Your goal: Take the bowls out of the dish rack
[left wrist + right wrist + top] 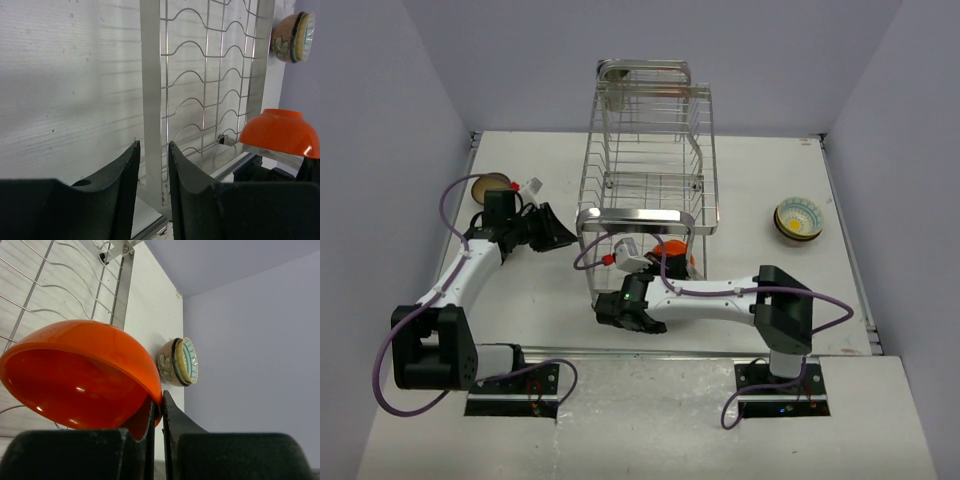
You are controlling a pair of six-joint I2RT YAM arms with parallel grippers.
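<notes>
At dish rack (pixel 650 140) front edge: right gripper (pixel 161 402) clamped on orange bowl (pixel 75 375) rim, bowl body lying rack-side of jaws; left gripper (pixel 154 155) part open and empty beside rack's left side.

I see a white surface (pixel 760 175) carrying a tall wire dish rack (pixel 650 160) at its middle, a patterned bowl (pixel 798 219) on the right, and a brown bowl (pixel 492 184) at far left.
</notes>
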